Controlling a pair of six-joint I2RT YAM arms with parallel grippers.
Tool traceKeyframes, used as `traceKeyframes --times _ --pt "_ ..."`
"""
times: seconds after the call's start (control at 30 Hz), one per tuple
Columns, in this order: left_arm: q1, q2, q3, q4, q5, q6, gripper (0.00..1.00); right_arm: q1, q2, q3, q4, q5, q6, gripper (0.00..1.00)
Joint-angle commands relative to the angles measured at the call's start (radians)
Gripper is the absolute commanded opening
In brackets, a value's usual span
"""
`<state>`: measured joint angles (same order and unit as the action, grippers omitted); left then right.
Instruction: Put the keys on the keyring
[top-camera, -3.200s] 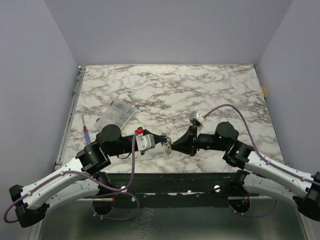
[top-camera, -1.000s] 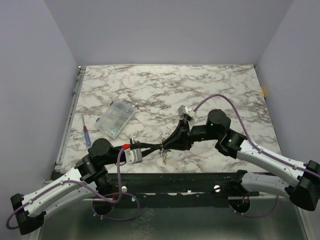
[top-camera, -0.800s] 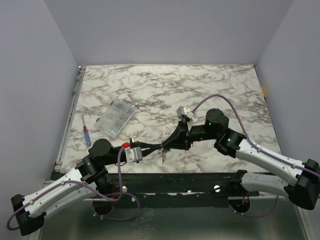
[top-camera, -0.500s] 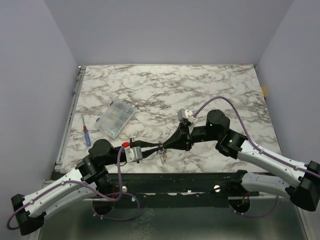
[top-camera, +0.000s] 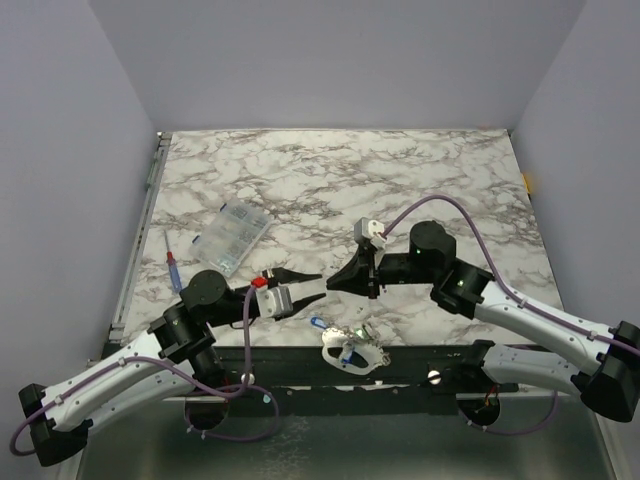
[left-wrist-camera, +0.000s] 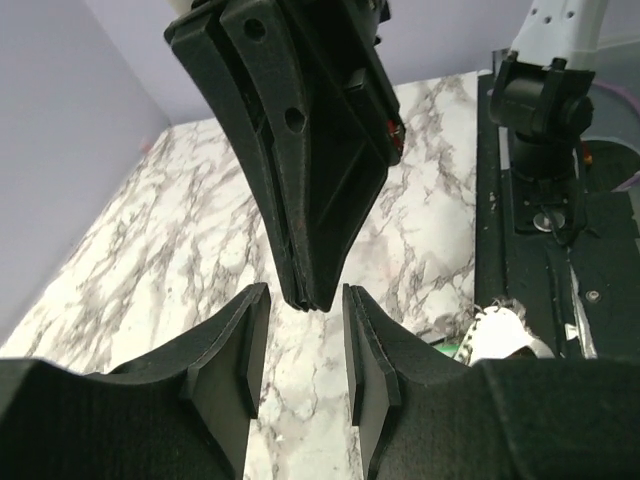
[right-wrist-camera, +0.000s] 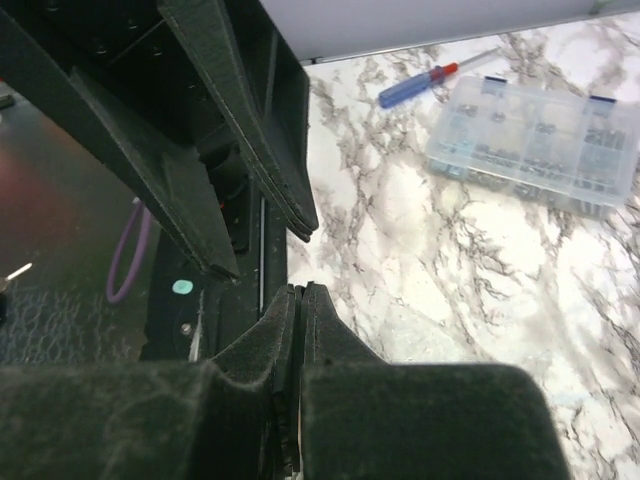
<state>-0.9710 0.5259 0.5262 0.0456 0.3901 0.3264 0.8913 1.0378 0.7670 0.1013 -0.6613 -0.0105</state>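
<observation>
The keyring (top-camera: 347, 349), a pale coiled loop, lies at the table's near edge, partly over the black frame. Keys with blue (top-camera: 318, 323) and green (top-camera: 354, 333) heads lie on or against it. A piece of the keyring (left-wrist-camera: 498, 334) shows at the lower right of the left wrist view. My left gripper (top-camera: 317, 281) (left-wrist-camera: 305, 345) is open and empty. My right gripper (top-camera: 331, 285) (right-wrist-camera: 298, 296) is shut with nothing visible between its fingers. Its shut tips (left-wrist-camera: 310, 292) point into the gap of my left jaws. Both grippers hang above and behind the keyring.
A clear plastic compartment box (top-camera: 232, 237) (right-wrist-camera: 540, 140) sits at the left of the marble table (top-camera: 400, 180). A red-and-blue screwdriver (top-camera: 174, 268) (right-wrist-camera: 430, 82) lies beside it near the left edge. The black base frame (top-camera: 300, 365) runs along the near edge.
The keyring with its keys was held between the two gripper tips; now it lies at the near table edge. My left gripper has opened and drawn back left.
</observation>
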Motion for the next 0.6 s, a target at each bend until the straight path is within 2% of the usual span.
traceKeyframes --times 0.0,0.13,0.23,0.37,0.4,0.53,0.57 --pt "-0.003 0.008 0.021 -0.088 -0.135 -0.052 0.41 0.008 -0.014 -0.050 0.002 0.148 0.024 0.01" --pt "-0.003 0.020 -0.001 -0.145 -0.162 -0.156 0.41 0.008 -0.053 -0.135 0.042 0.356 0.167 0.01" --pt "-0.004 0.052 -0.015 -0.150 -0.171 -0.254 0.41 0.008 -0.058 -0.171 0.000 0.575 0.311 0.01" --pt "-0.004 0.131 -0.006 -0.144 -0.174 -0.405 0.40 0.006 -0.023 -0.172 -0.183 0.909 0.529 0.01" --pt "-0.005 0.158 -0.001 -0.143 -0.178 -0.437 0.40 0.006 -0.013 -0.166 -0.224 0.969 0.565 0.05" --pt "-0.025 0.297 0.031 -0.135 -0.241 -0.591 0.37 -0.004 0.026 -0.095 -0.362 1.179 0.631 0.53" --pt "-0.042 0.338 0.043 -0.134 -0.266 -0.619 0.36 -0.013 0.034 -0.074 -0.382 1.209 0.626 0.60"
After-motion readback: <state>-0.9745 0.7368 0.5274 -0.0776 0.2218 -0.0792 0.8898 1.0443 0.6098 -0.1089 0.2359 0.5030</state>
